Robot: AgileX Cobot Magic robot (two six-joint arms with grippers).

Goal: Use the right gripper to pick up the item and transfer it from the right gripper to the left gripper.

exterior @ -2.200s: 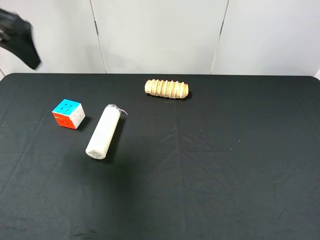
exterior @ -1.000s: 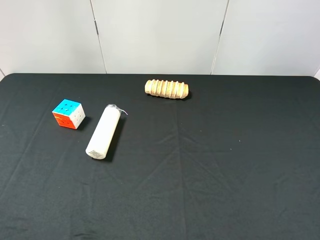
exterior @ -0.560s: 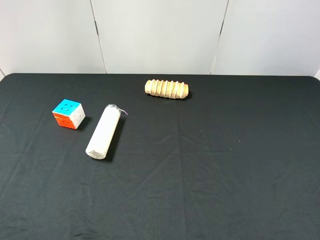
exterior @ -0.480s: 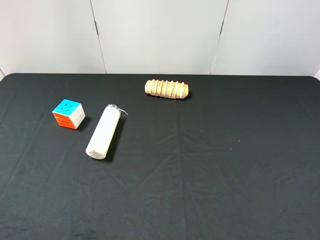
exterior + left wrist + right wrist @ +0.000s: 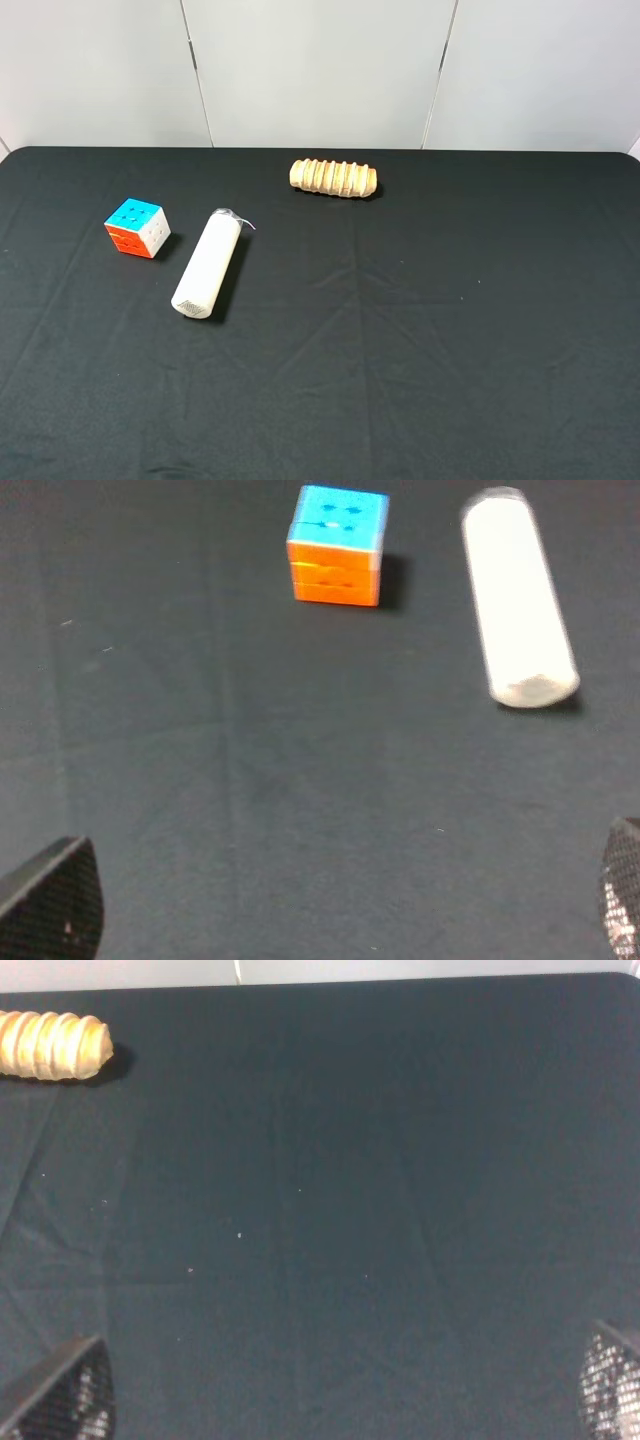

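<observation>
The puzzle cube point(image 5: 137, 227), light blue on top with orange and white sides, sits on the black cloth at the left of the exterior view. It also shows in the left wrist view point(image 5: 337, 545). The left gripper point(image 5: 340, 905) is open, its fingertips point(image 5: 55, 900) wide apart, well short of the cube. The right gripper point(image 5: 345, 1390) is open over bare cloth, far from the cube. Neither arm shows in the exterior view.
A white cylinder point(image 5: 207, 263) lies just right of the cube and shows in the left wrist view point(image 5: 515, 595). A ribbed wooden roller point(image 5: 334, 177) lies at the back centre and shows in the right wrist view point(image 5: 52, 1045). The black table point(image 5: 450, 330) ends at a white wall.
A dark arm part at the top left of the exterior view 2.2 s ago has left the frame. The cube, cylinder and roller have not moved.
</observation>
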